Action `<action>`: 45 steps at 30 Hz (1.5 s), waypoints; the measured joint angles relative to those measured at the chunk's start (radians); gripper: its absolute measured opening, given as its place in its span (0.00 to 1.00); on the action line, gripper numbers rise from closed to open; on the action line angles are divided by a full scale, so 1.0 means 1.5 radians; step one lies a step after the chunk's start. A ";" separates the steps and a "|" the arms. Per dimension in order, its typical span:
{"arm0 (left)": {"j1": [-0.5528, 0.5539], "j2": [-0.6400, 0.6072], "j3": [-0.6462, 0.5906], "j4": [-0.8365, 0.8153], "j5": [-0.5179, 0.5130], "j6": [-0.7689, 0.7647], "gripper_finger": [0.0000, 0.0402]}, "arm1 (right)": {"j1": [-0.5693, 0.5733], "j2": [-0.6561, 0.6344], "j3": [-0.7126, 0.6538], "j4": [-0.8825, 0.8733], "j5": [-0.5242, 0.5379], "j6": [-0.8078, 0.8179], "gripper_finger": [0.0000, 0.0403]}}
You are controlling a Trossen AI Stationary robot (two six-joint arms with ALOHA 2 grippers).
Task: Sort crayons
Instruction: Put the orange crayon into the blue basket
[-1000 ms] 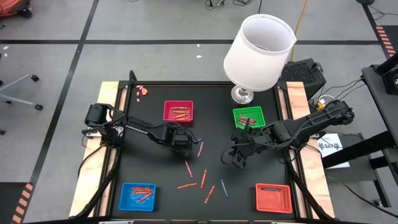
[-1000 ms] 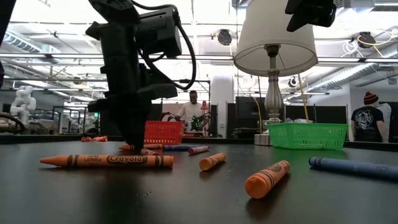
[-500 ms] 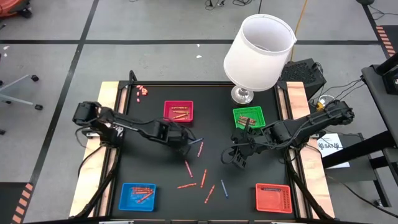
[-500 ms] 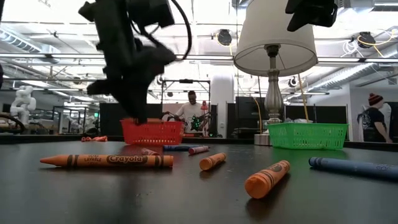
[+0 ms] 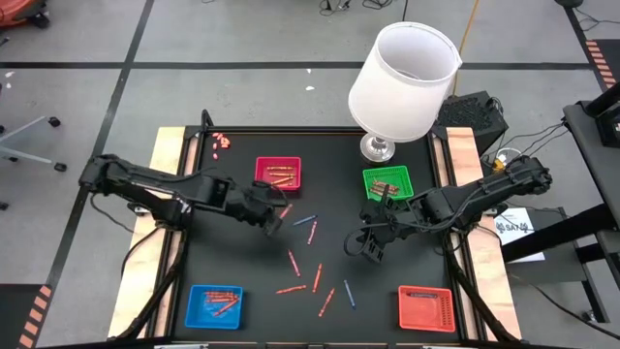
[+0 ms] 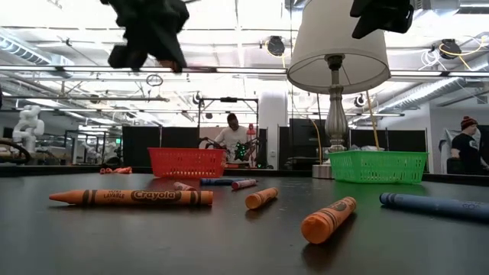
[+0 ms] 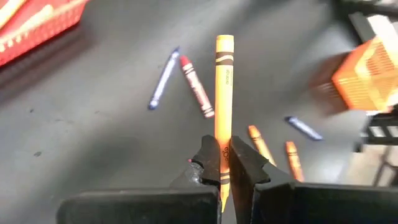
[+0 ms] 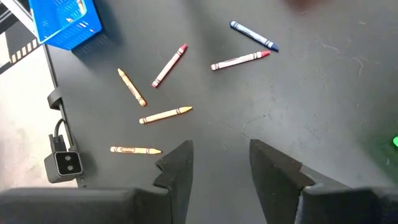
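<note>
My left gripper [image 5: 274,211] is shut on an orange crayon [image 7: 224,93], high above the table near the red tray [image 5: 278,174]; in the low view it is near the top [image 6: 149,38]. Several crayons [image 5: 312,276] lie flat on the black table's middle, with a blue one [image 5: 303,221] and a red one [image 5: 312,232] beside my left gripper. My right gripper [image 5: 373,247] is open and empty above the table, in front of the green tray [image 5: 387,182]; it also shows in the right wrist view [image 8: 221,163]. My left gripper pinches the orange crayon between its two fingers near the crayon's pointed end [image 7: 222,167]. The crayon lies along the fingers and sticks out past their tips, flat end [image 7: 224,41] foremost. It is lifted clear of the table.
A blue tray [image 5: 215,303] holding crayons stands at the near left and an orange-red tray [image 5: 426,308] at the near right. A white-shaded lamp [image 5: 402,82] stands at the far edge by the green tray. People show in the room behind [image 6: 235,141].
My left gripper has gone up from the table with the orange crayon and a little toward the table's left and far edges. The crayon is now lifted clear. The blue and red crayons that were beside it stay on the table.
</note>
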 joint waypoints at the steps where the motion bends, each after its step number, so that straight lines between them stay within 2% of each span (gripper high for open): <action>1: -0.003 -0.013 0.000 0.001 0.000 0.003 0.01 | 0.000 0.000 0.000 0.000 0.000 -0.001 0.36; 13: -0.035 -0.108 0.002 0.150 0.000 0.109 0.01 | 0.000 0.000 0.000 0.001 0.019 -0.001 0.36; 25: -0.035 -0.127 0.003 0.311 0.012 0.219 0.01 | 0.008 0.000 0.000 0.000 0.016 0.003 0.36; 31: -0.036 -0.127 0.043 0.314 0.015 0.321 0.01 | 0.025 0.000 0.000 -0.003 0.014 0.002 0.36; 35: -0.036 -0.127 0.067 0.314 0.015 0.423 0.01 | 0.033 0.000 0.000 -0.006 0.014 0.002 0.36; 40: -0.036 -0.127 0.076 0.314 0.015 0.558 0.01 | 0.034 0.000 0.000 -0.006 0.016 0.007 0.36; 45: -0.036 -0.127 0.077 0.322 0.015 0.639 0.01 | 0.034 0.000 0.000 -0.006 0.016 0.007 0.36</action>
